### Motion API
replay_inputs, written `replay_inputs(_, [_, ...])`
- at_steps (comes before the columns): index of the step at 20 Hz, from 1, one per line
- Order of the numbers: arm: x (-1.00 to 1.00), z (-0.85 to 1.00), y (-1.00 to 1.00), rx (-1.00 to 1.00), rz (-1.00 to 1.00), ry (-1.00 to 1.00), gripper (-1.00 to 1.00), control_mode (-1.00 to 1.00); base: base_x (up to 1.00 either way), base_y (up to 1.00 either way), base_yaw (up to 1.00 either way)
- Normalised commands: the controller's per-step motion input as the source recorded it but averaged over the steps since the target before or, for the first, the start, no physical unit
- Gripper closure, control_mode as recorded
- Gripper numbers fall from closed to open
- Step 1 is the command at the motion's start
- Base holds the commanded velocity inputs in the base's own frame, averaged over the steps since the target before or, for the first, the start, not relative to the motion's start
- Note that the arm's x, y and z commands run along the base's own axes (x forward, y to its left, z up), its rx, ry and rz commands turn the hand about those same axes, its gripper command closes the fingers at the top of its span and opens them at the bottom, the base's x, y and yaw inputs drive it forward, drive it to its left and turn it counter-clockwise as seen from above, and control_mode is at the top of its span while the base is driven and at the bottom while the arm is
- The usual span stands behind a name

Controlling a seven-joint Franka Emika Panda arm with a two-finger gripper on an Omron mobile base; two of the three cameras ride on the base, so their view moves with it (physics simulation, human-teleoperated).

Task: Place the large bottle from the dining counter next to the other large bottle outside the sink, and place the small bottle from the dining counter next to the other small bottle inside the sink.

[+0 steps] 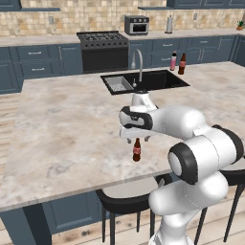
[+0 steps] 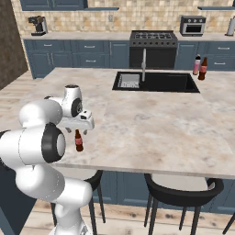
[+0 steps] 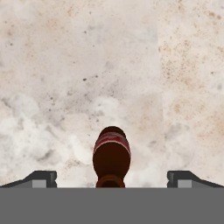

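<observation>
One small brown bottle stands upright near the table's front edge, directly under the tool, whose jaws are spread wide; two bottles stand beside the sink

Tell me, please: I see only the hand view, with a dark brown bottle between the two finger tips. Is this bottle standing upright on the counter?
Observer: Yes, the dark brown bottle with a red label stands upright near the front edge of the beige marble counter.
Operator: Is the gripper touching it?
Observer: No, the open gripper hangs just above its cap.
Operator: Where are the other bottles?
Observer: A pink bottle and a brown bottle stand together beside the black sink, at its far right corner.
</observation>
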Motion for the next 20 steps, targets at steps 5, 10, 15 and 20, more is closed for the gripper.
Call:
replay_inputs(5, [0.00,-0.12,0.00,0.00,0.00,0.00,-1.00,-1.00,0.00,0.00,0.00])
replay_inputs(10, [0.06,-0.02,0.00,0.00,0.00,0.02,-1.00,-1.00,0.00,0.00,0.00])
replay_inputs(15, [0.09,0.00,0.00,0.00,0.00,0.04,-1.00,-1.00,0.00,0.00,0.00])
replay_inputs(20, [0.00,0.00,0.00,0.00,0.00,0.00,-1.00,-1.00,0.00,0.00,0.00])
